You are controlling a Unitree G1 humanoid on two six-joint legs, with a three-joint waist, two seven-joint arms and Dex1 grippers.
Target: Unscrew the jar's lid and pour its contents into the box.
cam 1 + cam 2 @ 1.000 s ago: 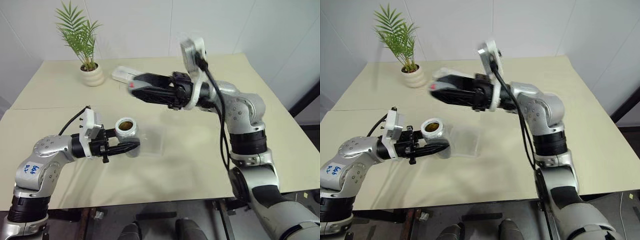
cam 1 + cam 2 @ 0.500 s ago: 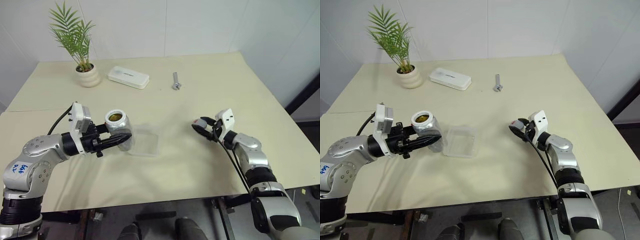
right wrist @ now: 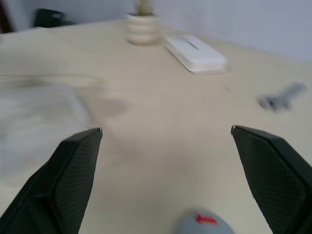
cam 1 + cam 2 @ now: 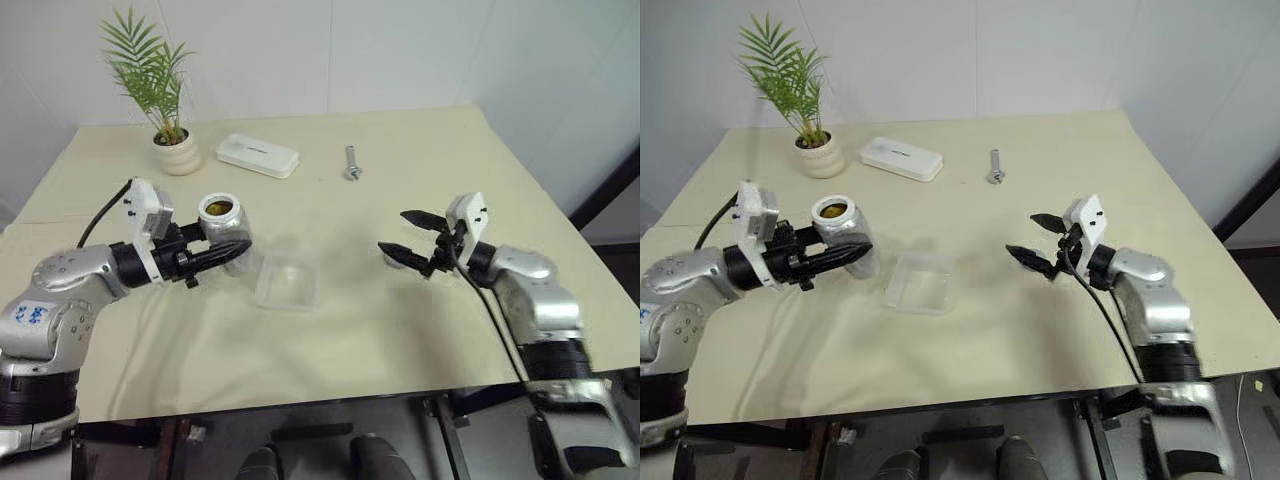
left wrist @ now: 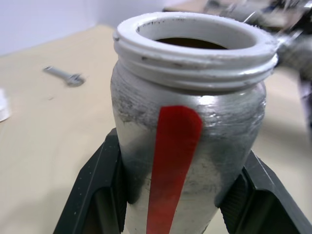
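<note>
The jar (image 4: 222,228), silvery-grey with a red stripe (image 5: 173,161), stands upright and lidless in my left gripper (image 4: 232,238), which is shut on its body. Brown contents (image 5: 195,43) show inside its white threaded mouth. The jar hangs just left of the box (image 4: 287,281), a shallow clear tray on the table. At the right, my right gripper (image 4: 401,234) is open, low over the table. The lid (image 3: 202,223), grey with a red mark, lies on the table below its fingers (image 3: 73,170), free of them.
A palm in a white ribbed pot (image 4: 176,152) stands at the back left. Beside it lies a flat white case (image 4: 257,155), and a metal wrench (image 4: 351,163) rests further right. The cream table (image 4: 330,340) has open room in front of the box.
My right gripper came down from above the table to its right side, then opened and let go of the lid. My left gripper lifted the jar slightly up and to the left.
</note>
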